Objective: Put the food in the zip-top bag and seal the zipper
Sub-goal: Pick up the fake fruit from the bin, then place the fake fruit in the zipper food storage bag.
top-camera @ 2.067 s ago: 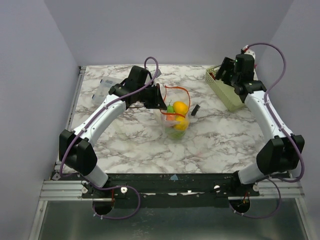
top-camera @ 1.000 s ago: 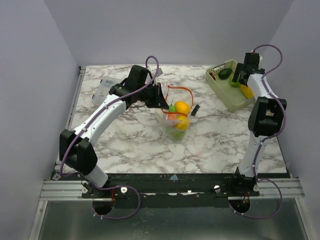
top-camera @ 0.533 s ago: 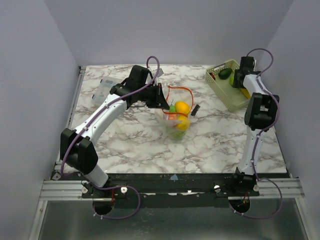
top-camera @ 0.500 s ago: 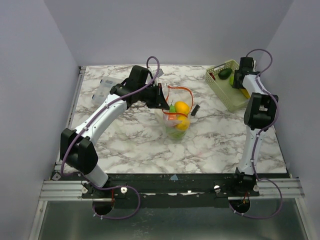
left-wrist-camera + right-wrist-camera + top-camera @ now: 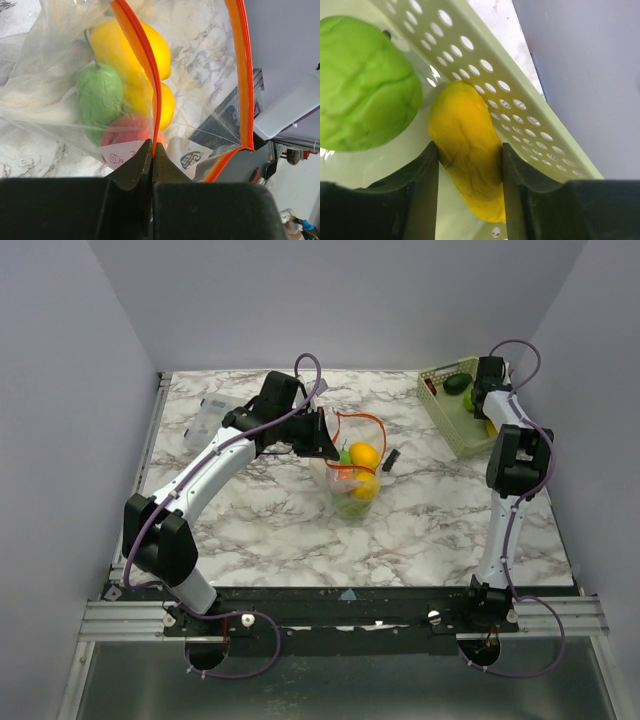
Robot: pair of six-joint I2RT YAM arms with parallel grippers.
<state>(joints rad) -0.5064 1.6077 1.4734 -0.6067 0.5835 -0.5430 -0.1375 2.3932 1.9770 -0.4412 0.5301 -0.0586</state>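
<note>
Pinching the zipper [image 5: 137, 47], left gripper [image 5: 151, 145] jaws closed tight; zip-top bag [image 5: 45, 90] mid-table, food [image 5: 112, 47] inside, red piece [image 5: 125, 135] half hidden. Right gripper [image 5: 470, 147] jaws clasp yellow fruit [image 5: 465, 170] in basket [image 5: 510, 110]; green fruit [image 5: 360, 85] cut off.

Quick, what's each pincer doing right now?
Left pincer: closed on the zipper strip of the bag.
Right pincer: closed on the yellow fruit in the basket.

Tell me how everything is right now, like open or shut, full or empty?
zip-top bag: mouth open, holding food
zipper: unsealed, its two strips apart
left tool: shut on the zipper
right tool: shut on the yellow food
yellow food: in the basket, between the tool's fingers
green food: loose in the basket
</note>
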